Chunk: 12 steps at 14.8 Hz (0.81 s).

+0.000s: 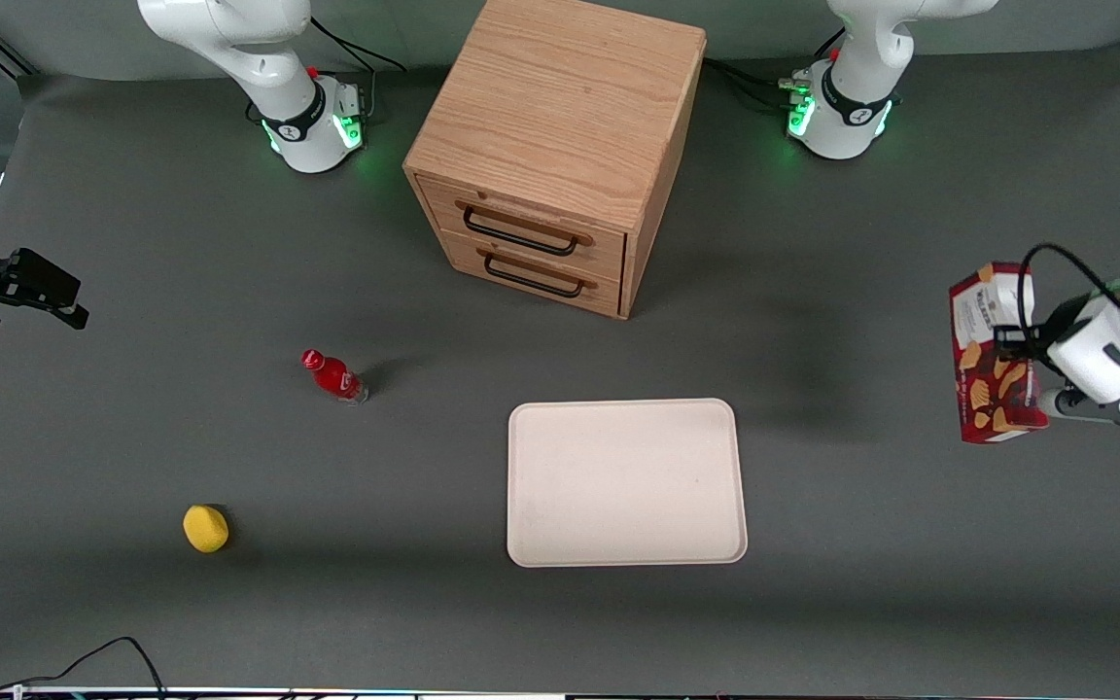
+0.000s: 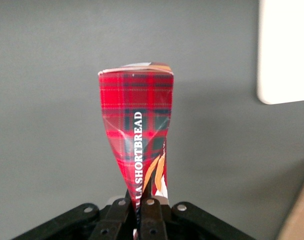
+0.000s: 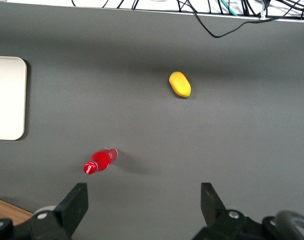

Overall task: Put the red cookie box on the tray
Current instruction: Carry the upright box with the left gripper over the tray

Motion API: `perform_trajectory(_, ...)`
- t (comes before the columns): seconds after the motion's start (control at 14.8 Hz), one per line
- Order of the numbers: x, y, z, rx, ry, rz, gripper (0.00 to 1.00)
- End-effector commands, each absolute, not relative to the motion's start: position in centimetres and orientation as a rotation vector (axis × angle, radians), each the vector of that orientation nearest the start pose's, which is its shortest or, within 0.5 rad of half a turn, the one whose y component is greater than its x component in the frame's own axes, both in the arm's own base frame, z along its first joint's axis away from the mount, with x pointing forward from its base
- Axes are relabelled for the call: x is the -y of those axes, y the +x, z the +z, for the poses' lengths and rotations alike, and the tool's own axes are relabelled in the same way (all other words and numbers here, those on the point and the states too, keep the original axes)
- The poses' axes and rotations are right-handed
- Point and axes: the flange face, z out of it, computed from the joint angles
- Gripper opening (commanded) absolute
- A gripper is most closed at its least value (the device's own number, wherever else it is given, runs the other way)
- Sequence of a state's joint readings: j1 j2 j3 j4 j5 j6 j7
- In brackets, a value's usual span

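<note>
The red cookie box [image 1: 990, 355] hangs in the air at the working arm's end of the table, lifted off the mat, with my gripper [image 1: 1025, 342] shut on it. In the left wrist view the box [image 2: 138, 132] shows its tartan side, pinched flat between my gripper [image 2: 139, 212] fingers [image 2: 115, 214]. The cream-white tray [image 1: 626, 482] lies flat and bare on the mat, toward the parked arm's end from the box; one corner of the tray [image 2: 287, 55] shows in the wrist view.
A wooden two-drawer cabinet [image 1: 556, 146] stands farther from the front camera than the tray. A small red bottle [image 1: 333, 376] and a yellow lemon-like object [image 1: 205, 528] lie toward the parked arm's end of the table.
</note>
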<state>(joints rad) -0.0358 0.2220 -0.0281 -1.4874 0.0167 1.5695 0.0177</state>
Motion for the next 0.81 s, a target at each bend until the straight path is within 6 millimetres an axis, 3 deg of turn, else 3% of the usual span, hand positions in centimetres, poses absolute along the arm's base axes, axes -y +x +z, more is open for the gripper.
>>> perform_trajectory(0.0, 10.9, 61.7, 55.2, 0.002, -3.139, 0.205, 0.0)
perform_trajectory(0.14, 16.2, 61.6, 52.9, 0.057, -3.147, 0.248, 0.0)
perform_trajectory(0.27, 20.4, 63.0, 50.0, 0.088, -3.196, 0.156, 0.0)
perform_trajectory(0.54, 26.7, 66.4, 37.2, 0.029, -3.23, 0.009, 0.0)
perform_trajectory(0.74, 29.0, 67.2, 29.7, 0.001, -3.224, -0.141, 0.0)
